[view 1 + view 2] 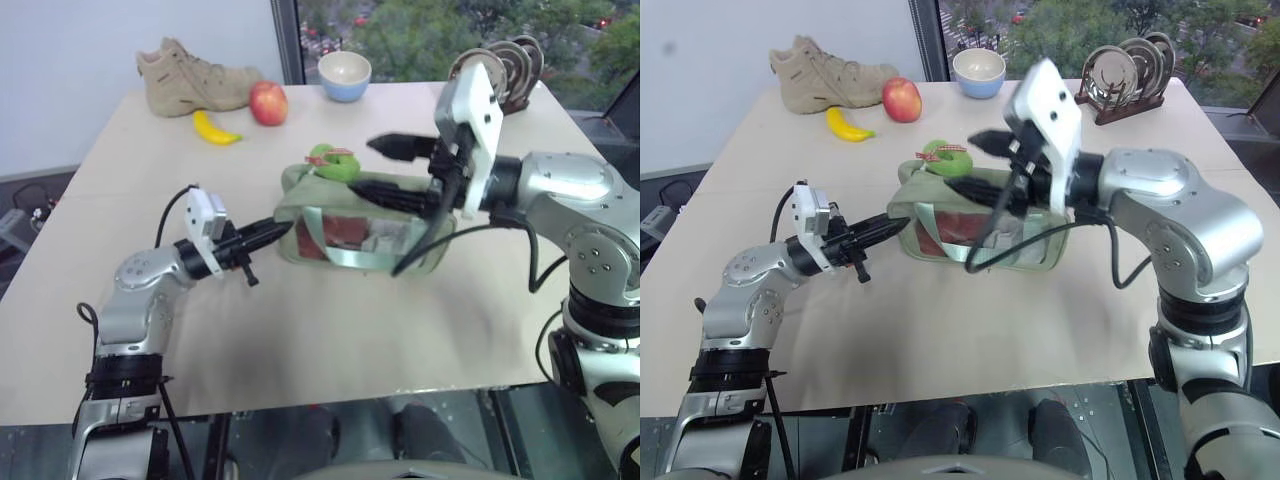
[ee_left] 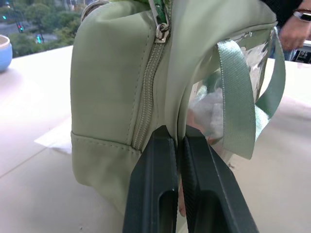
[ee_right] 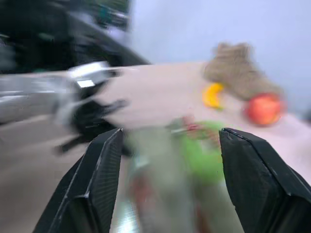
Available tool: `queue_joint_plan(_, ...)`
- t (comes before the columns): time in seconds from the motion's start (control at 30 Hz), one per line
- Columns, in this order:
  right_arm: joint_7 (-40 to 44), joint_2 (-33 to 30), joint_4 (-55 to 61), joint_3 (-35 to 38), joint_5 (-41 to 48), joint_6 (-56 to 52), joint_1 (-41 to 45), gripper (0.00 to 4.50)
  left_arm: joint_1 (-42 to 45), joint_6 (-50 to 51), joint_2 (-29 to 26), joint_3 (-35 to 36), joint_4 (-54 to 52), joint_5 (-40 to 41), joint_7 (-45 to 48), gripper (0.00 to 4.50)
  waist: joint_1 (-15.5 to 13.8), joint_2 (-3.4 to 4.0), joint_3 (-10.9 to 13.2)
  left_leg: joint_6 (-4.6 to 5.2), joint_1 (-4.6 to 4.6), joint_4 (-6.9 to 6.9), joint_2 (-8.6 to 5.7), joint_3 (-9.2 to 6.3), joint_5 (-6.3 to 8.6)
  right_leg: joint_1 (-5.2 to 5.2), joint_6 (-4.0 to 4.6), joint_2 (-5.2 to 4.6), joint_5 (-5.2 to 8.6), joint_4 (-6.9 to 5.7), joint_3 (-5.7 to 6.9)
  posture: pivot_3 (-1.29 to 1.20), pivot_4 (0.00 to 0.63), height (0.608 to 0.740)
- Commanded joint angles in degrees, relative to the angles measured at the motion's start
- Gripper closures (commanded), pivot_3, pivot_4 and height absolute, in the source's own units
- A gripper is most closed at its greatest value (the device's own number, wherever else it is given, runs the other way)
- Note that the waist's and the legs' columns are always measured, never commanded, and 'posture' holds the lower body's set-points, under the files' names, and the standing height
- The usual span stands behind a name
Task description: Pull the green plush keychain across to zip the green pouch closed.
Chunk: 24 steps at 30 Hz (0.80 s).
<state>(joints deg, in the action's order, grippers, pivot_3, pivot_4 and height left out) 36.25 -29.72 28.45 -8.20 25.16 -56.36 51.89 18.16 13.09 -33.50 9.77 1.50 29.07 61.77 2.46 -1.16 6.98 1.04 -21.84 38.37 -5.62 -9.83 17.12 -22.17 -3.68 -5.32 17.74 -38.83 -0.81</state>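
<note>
The green pouch (image 1: 360, 225) stands upright near the middle of a pale tabletop (image 1: 300, 340): a soft, sage-green fabric bag, rectangular with rounded corners, with a clear plastic front window showing reddish contents and two flat woven strap handles. A stitched zipper runs up its end panel to a small metal slider. On its top edge sits the green plush keychain (image 1: 333, 163), a small, fuzzy, bright lime charm with a red-and-white ribbon. The left gripper (image 1: 281, 230), two slim black fingers, is pinched tight on the pouch's left end, fabric squeezed between the tips. The right gripper (image 1: 374, 166) has its fingers spread wide apart just beside the keychain, holding nothing. At the far edge lie a tan suede boot (image 1: 195, 78), a smooth red apple (image 1: 268, 103), a yellow banana (image 1: 215, 130), a pale blue bowl (image 1: 345, 76) and a rack of metal discs (image 1: 505, 68).
</note>
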Motion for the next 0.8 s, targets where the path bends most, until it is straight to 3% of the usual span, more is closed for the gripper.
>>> queue_joint_plan(0.03, -1.85, 0.60, -5.53, -7.67, -8.06, 7.25, 1.39, 1.32, -0.47, 0.48, 0.54, 0.28, -4.49, 1.26, -1.83, 4.50, 0.04, 0.00, 0.00, 0.00, 0.03, -0.02, -0.02, 0.03, 0.00, 0.00, 0.00, -0.01, 0.00, -0.01, -0.04, 0.00, 0.150, 0.740)
queue_joint_plan(0.4, 0.11, 5.42, -16.44, -11.85, -13.82, 13.32, 5.45, 1.32, -1.60, 0.66, 0.83, 0.22, -6.64, 1.04, -4.25, 4.50, 0.14, 0.02, 0.01, 0.00, -0.02, -0.04, -0.02, -0.03, 0.00, -0.03, 0.00, -0.02, 0.00, -0.01, 0.02, 0.00, 0.150, 0.740)
queue_joint_plan(0.5, 1.08, 5.71, -18.27, -13.49, -15.96, 15.21, 5.60, 2.22, -1.76, 0.49, 1.04, 0.12, -6.83, 1.01, -4.69, 4.50, 0.15, 0.02, 0.01, 0.00, -0.03, -0.03, -0.02, -0.01, 0.00, -0.03, 0.00, -0.02, 0.00, -0.01, 0.02, 0.00, 0.150, 0.740)
queue_joint_plan(0.6, 2.50, 5.85, -18.56, -14.26, -16.95, 16.47, 5.21, 3.69, -2.13, 0.41, 1.46, 0.11, -7.06, 1.03, -5.24, 4.50, 0.15, 0.02, 0.01, 0.00, -0.03, -0.03, -0.02, -0.01, 0.00, -0.03, 0.00, -0.02, 0.00, -0.01, 0.02, 0.00, 0.150, 0.740)
queue_joint_plan(0.67, 3.28, 5.71, -18.19, -14.16, -17.30, 16.73, 4.77, 4.43, -2.38, 0.33, 1.85, 0.19, -6.99, 0.91, -5.93, 4.50, 0.12, 0.02, 0.01, 0.00, -0.03, -0.03, -0.02, -0.01, 0.00, -0.03, 0.00, -0.02, 0.00, -0.01, 0.02, 0.00, 0.150, 0.740)
queue_joint_plan(0.8, 4.51, 4.05, -16.70, -12.01, -17.52, 16.91, 4.22, 4.43, -2.64, 0.48, 2.46, 0.36, -6.05, 0.18, -7.93, 4.50, 0.10, 0.02, 0.01, 0.00, -0.03, -0.02, -0.02, -0.03, 0.00, -0.03, 0.00, -0.02, 0.00, 0.00, 0.02, 0.00, 0.150, 0.740)
